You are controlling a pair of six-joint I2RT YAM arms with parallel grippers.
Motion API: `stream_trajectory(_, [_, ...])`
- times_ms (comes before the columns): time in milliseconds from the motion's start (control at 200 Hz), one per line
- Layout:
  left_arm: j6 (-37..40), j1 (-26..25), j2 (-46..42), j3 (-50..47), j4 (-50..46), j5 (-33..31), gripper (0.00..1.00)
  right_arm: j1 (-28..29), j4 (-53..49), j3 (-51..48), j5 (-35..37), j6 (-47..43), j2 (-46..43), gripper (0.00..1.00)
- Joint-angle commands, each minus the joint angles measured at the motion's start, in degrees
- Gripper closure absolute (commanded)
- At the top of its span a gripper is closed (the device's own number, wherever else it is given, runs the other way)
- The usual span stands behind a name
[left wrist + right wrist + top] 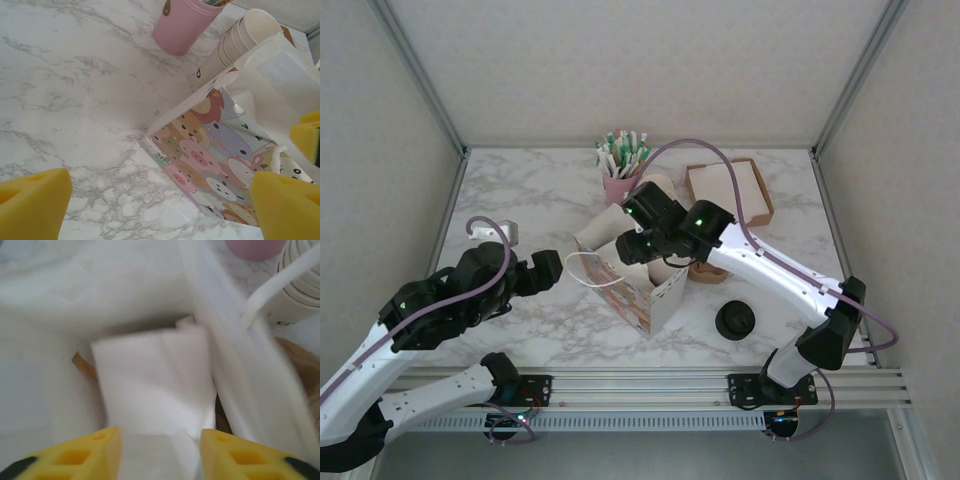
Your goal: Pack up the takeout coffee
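Right wrist: my right gripper (160,452) gapes empty inside the bag (75,300); only folded white paper shows between its fingers.

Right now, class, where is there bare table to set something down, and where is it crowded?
Free: the back-left marble between the pink cup and the left wall; also the front strip before the paper bag. Crowded: the centre, where bag, upright cup stack, cardboard tray and the right arm bunch together.
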Motion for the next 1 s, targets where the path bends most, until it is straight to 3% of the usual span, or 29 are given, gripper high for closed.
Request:
stream_trajectory(0, [1.0, -0.3, 0.0, 2.3, -0.6, -1.3, 0.08, 1.3, -3.4, 4.2, 3.0, -0.8, -2.7, 0.50])
stream_trajectory(275, [4.7, -0.3, 1.8, 5.2, 1.9, -3.7, 0.06, 4.5, -0.3, 6.4, 6.9, -3.4, -11.5, 0.50])
stream_trajectory(491, [11.1, -0.3, 2.7, 7.4, 5.7, -7.3, 0.00, 4.6, 7.8, -4.1, 15.0, -6.5, -26.9, 0.49])
stream_trajectory(611, [13.9, -0.3, 2.2, 6.6, 8.0, -12.4, 0.00, 4.5, 11.9, -11.4, 22.9, -9.2, -36.1, 0.35])
stream_trajectory(851, [19.6, -0.3, -0.2, -1.8, 19.9, -31.7, 0.00, 4.5, 13.9, -20.9, 34.7, -19.8, -47.3, 0.02])
stream_trajectory(996, [26.0, -0.2, -1.8, -7.2, 29.1, -38.1, 0.00, 4.5, 18.4, -27.6, 42.5, -27.0, -51.5, 0.01])
